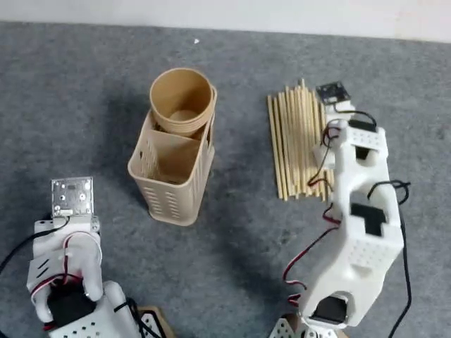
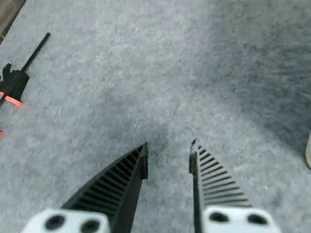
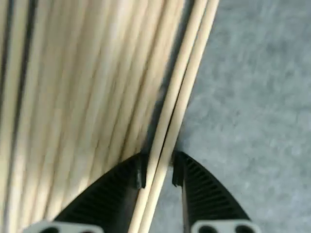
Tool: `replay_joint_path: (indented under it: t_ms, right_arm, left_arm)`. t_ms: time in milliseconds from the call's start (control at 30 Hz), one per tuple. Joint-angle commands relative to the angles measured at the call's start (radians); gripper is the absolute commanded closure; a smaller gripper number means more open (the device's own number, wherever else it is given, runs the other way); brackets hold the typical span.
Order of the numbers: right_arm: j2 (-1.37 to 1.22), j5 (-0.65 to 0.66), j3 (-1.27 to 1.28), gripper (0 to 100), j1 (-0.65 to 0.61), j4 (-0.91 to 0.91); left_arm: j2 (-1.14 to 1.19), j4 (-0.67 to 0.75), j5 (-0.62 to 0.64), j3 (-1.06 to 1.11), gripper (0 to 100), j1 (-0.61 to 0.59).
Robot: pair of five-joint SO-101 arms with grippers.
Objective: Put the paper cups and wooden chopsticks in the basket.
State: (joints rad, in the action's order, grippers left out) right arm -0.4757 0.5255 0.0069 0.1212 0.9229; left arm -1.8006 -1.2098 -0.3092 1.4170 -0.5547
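Pale wooden chopsticks (image 3: 178,97) lie between the right gripper (image 3: 158,168) fingertips

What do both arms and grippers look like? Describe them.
The left arm and right arm are white plastic shells trailing red and black cables. The left gripper and right gripper each carry two black, ribbed, tapering fingers on white bases.

Grey felt-like mat (image 1: 84,105) covering the table surface, pale wall strip (image 1: 282,14) running along its far edge, black clamp (image 2: 12,90) with an orange-red tip lying on the mat
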Motion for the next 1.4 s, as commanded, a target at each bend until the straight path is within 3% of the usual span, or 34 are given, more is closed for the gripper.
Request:
replay_joint_path:
  t_ms: [0,100,200,400,633,833,1033,1167,1367]
  right_arm:
    - [-0.087,0.009,-0.124,88.5,0.007,-0.012]
    - [-0.151,0.009,-0.170,89.3,0.007,-0.012]
    - [-0.177,0.005,-0.186,99.5,0.019,-0.012]
    - [-0.171,-0.012,-0.188,99.3,0.054,-0.005]
    - [0.093,-0.161,-0.260,99.3,0.067,0.096]
    - [0.440,-0.292,-0.371,99.3,-0.068,0.255]
    - [0.820,-0.394,-0.407,99.3,-0.292,0.357]
    - [1.017,-0.451,-0.366,99.3,-0.453,0.263]
    - [1.115,-0.471,-0.105,99.3,-0.677,-0.061]
  left_arm:
    - [-0.005,0.018,0.009,0.002,83,0.010]
    - [-0.005,0.020,0.009,0.002,83,0.010]
    - [-0.005,0.020,0.009,0.012,83,0.010]
    - [-0.005,0.020,0.009,0.019,83,0.012]
    - [-0.005,0.020,0.009,0.024,83,0.016]
    - [-0.005,0.020,0.009,0.024,83,0.016]
    - [-0.005,0.020,0.009,0.025,83,0.016]
    - [-0.005,0.020,0.011,0.025,83,0.016]
    - [-0.005,0.020,0.011,0.045,83,0.016]
